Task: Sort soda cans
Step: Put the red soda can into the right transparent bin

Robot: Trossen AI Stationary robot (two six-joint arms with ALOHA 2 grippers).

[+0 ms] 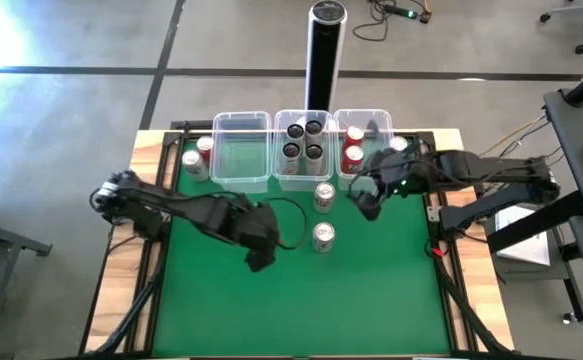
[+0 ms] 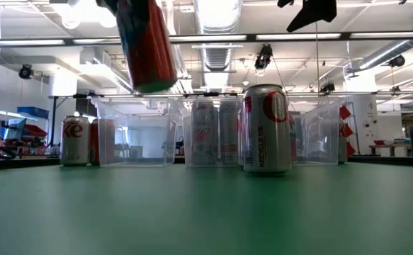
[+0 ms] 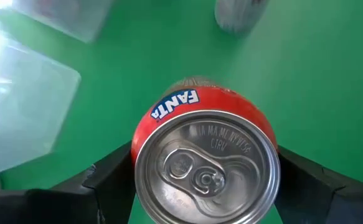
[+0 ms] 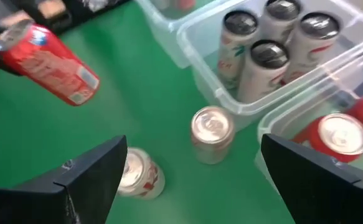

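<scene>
- High view first, and we take the middle bin (image 1: pixel 303 178) as our landmark: it holds four dark-topped cans (image 1: pixel 304 140), two by two.
- Far to its left, past the empty left bin (image 1: pixel 241 148), two cans (image 1: pixel 197 157) stand on the green mat (image 1: pixel 301 300) just beside that bin's outer wall.
- Left and nearer us than the middle bin, our left gripper (image 3: pixel 203 186) is off the mat with its fingers pinching a red Fanta can (image 3: pixel 205 163); the low view shows that can (image 2: pixel 146 44) hanging tilted in the air, and the right wrist view catches it (image 4: pixel 49 58) tilted too.
- Just in front of the middle bin, two silver cans stand upright on the mat: one (image 1: pixel 324 196) close to the bin wall, the other (image 1: pixel 322 236) farther out, apart from each other.
- Right of the middle bin, the right bin (image 1: pixel 363 119) has red cans (image 1: pixel 353 146) in it.
- In front of that right bin, our right gripper (image 4: pixel 190 180) hovers above the mat with fingers spread wide, holding nothing.
</scene>
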